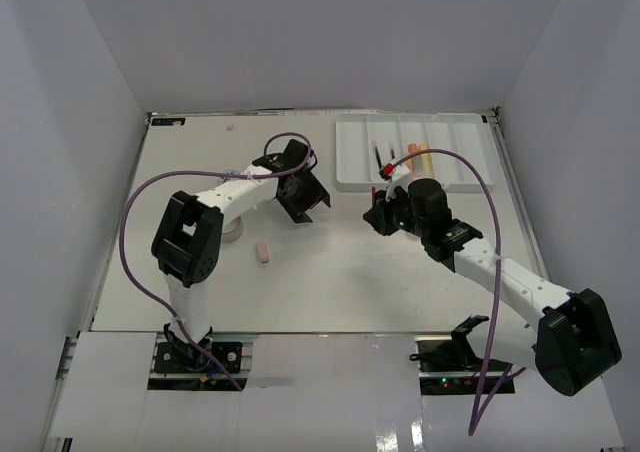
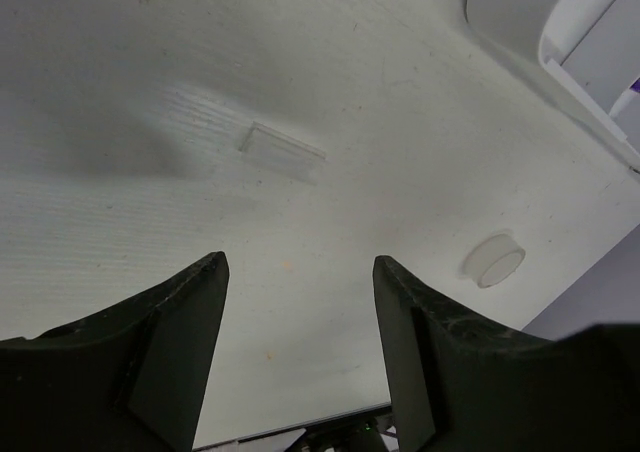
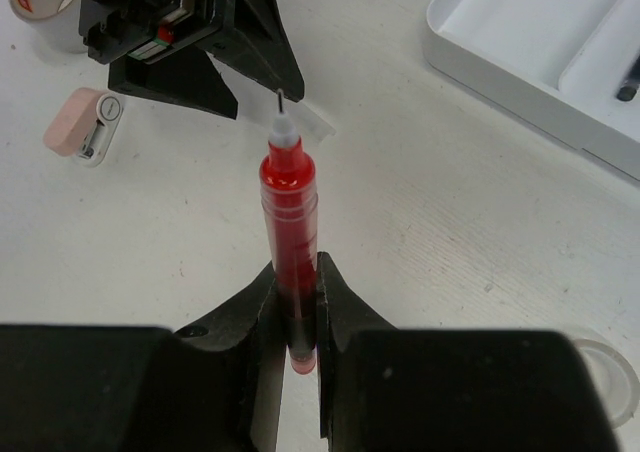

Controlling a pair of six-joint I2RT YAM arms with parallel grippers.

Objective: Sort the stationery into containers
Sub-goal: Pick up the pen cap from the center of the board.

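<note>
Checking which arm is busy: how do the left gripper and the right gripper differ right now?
The left gripper is open, fingers spread wide; the right gripper is shut. The left gripper holds nothing, with bare table between its fingers; the right gripper clamps a red pen, tip pointing outward. Both are black, two-fingered and outside the white tray.

A white table (image 1: 330, 272) sits enclosed by plain white walls (image 1: 300, 32) on three sides.
</note>
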